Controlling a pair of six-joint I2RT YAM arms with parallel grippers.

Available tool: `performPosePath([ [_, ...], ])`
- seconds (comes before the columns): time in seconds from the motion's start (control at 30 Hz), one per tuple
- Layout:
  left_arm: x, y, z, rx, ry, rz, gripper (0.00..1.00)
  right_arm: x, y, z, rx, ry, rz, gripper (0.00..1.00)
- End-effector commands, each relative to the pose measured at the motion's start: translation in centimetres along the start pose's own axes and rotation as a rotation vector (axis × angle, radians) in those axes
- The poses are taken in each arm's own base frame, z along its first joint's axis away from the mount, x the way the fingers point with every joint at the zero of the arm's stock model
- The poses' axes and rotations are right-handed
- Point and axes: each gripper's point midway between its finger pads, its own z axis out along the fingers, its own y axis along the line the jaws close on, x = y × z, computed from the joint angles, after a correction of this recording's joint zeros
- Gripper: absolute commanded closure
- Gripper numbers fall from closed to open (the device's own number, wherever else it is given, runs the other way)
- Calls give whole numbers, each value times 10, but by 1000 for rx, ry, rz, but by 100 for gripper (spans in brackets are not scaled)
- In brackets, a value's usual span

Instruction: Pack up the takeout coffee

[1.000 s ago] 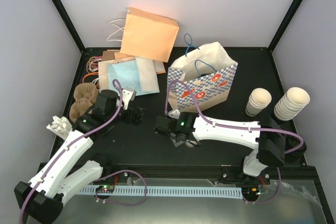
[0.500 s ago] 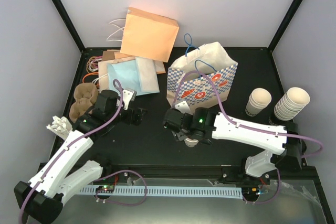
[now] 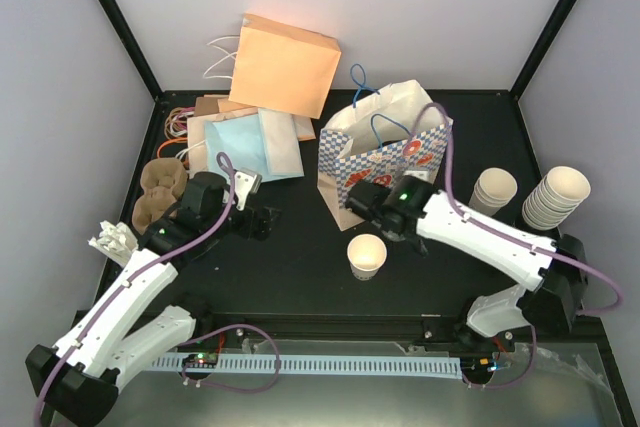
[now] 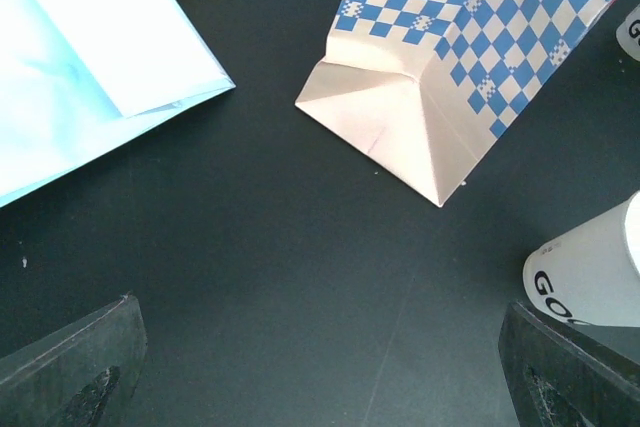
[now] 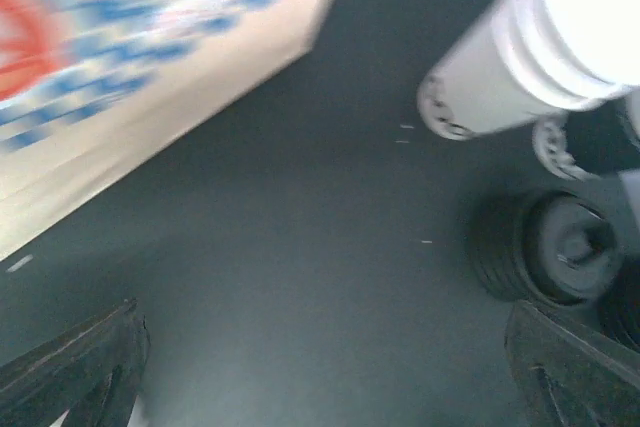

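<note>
The paper cup [image 3: 367, 255] is seen standing upright, mouth up, on the black counter [image 3: 290, 277], near the front edge and between the two arms; it is gripped by nothing. Just beyond it, and clear of it, the right end effector [image 3: 357, 205] is held with its fingers spread wide and empty (in the right wrist view only bare counter lies between them). Its tip is just beside the lower corner of the blue-checked bag [image 3: 395, 152]. To the left, well apart from the cup, the left end effector [image 3: 265, 222] is poised with its fingers likewise spread and nothing between them; the cup's lettered side is caught at the right edge of its wrist view. The blue-checked bag stands upright with its open mouth facing up. Farther back, flat paper bags [image 3: 255, 137] are piled, with an orange bag [image 3: 285, 65] leaned against the rear wall. Two stacks of cups [image 3: 555, 197] are set at the far right.
</note>
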Motion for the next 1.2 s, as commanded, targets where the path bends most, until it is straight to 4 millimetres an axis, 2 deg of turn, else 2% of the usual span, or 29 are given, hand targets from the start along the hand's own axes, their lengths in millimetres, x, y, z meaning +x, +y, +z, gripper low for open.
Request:
performPosePath([
  [0.0, -7, -6, -5, 17, -31, 25, 1, 2, -71, 21, 161, -8, 280, 0],
  [0.27, -6, -7, -4, 21, -26, 28, 1, 17, -138, 56, 117, -3, 641, 0],
  [0.4, -5, -8, -3, 23, -19, 28, 1, 20, -156, 73, 135, 13, 720, 0],
  [0.5, -6, -9, -4, 26, -21, 30, 1, 31, -168, 89, 197, 89, 759, 0],
  [0.73, -5, -10, -4, 29, -23, 34, 1, 55, -176, 120, 183, 139, 865, 0],
  [1.0, -4, -11, -3, 31, -16, 36, 1, 77, -188, 136, 217, 177, 926, 0],
  [1.17, -4, -12, -2, 35, -14, 37, 1, 81, -191, 143, 190, 164, 969, 0],
])
